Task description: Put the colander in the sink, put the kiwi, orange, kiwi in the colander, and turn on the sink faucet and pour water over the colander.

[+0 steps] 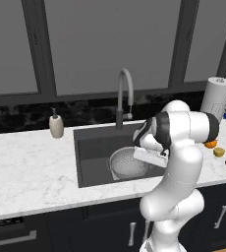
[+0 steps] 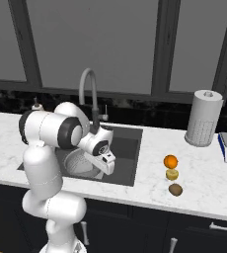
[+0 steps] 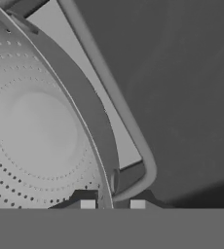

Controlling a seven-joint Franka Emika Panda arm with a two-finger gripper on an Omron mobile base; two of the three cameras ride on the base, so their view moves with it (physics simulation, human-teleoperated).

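- I had the colander (image 1: pixel 128 165) down in the sink (image 1: pixel 93 147), my pincer (image 3: pixel 112 203) pinching its rim by the handle.
- The orange (image 2: pixel 170 161) and other fruit waited near the counter's right front edge; faucet (image 1: pixel 125 96) untouched.

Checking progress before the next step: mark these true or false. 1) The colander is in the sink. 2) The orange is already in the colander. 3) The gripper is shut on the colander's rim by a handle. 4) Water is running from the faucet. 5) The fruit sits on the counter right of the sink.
1) True: the colander sits in the sink.
2) False: the orange is on the counter; the colander is empty.
3) True: the gripper is shut on the rim.
4) False: no water at the faucet.
5) True.
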